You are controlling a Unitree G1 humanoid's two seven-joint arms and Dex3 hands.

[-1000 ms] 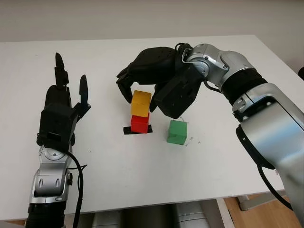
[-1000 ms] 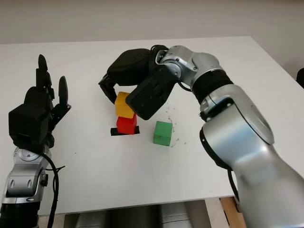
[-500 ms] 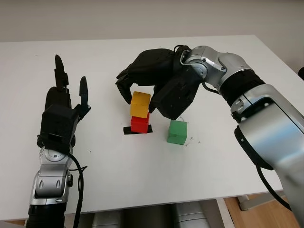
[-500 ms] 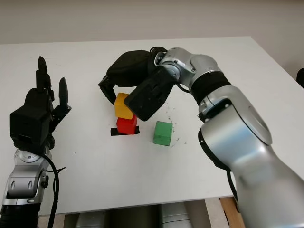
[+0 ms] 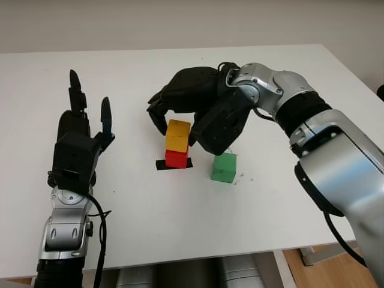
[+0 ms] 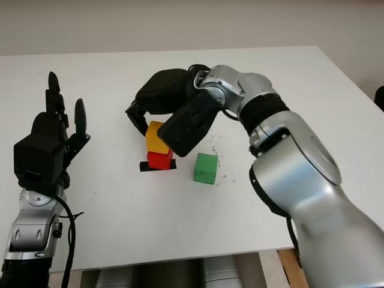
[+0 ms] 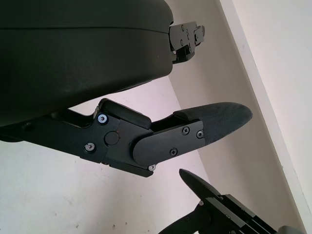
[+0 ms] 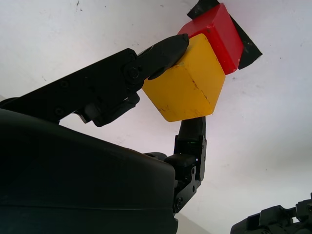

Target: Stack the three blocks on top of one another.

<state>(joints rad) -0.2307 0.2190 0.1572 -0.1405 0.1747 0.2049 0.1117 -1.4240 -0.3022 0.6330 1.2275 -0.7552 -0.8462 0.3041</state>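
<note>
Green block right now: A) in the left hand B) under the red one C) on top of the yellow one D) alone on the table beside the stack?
D: the green block sits on the table, apart from the red block and the yellow block held by the right hand.

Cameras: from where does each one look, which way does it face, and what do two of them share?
Left eye, right eye: on the head, facing forward and down at the table; both arms show, right hand gripping the yellow block on the red block, the green block beside.
Left wrist: by the open left hand, facing its fingers and the table.
Right wrist: by the right hand, facing the yellow block.
Shared: eye and right wrist views show the yellow and red blocks.
</note>
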